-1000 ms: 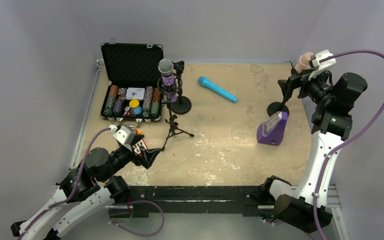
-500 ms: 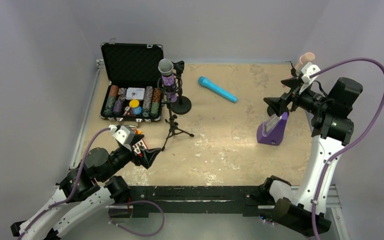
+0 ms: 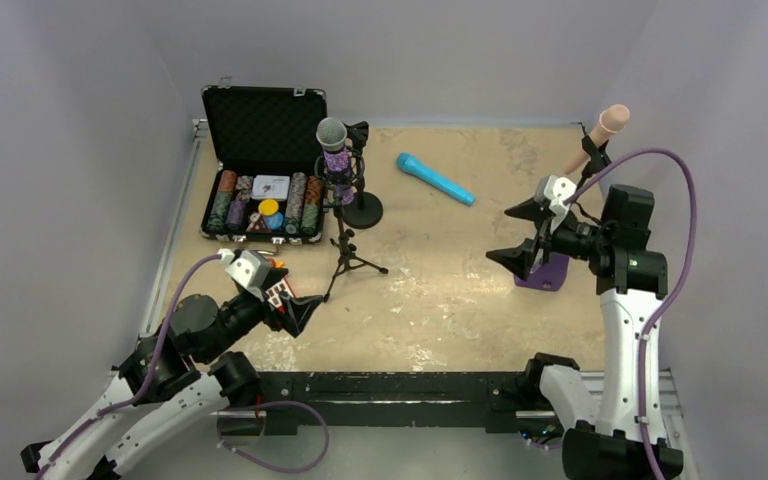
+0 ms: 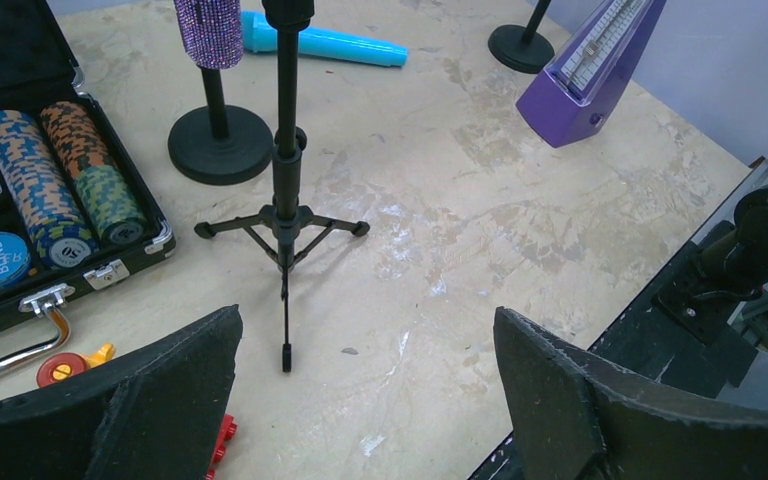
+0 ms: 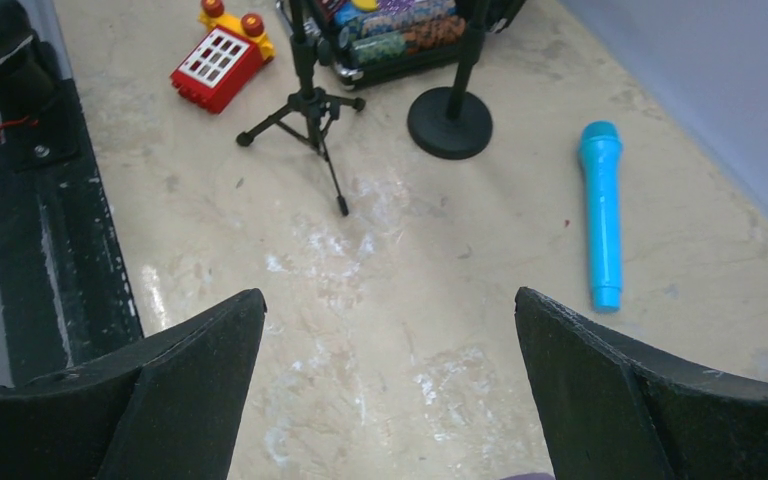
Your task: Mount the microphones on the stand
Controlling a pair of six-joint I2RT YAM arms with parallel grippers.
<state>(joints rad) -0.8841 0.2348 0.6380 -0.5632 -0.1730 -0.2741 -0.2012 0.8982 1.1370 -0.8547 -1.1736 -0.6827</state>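
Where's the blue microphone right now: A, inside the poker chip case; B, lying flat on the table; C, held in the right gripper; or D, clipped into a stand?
B: the blue microphone lies flat on the table, apart from the open right gripper.

A robotics lab cell: plain grey walls (image 3: 70, 150) box in a scuffed beige plywood counter (image 3: 440, 290), a black metal mounting rail (image 3: 390, 385) along its near edge

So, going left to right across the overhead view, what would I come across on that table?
Poker chip case → purple microphone on its stand → blue microphone lying flat → right gripper → pink microphone.
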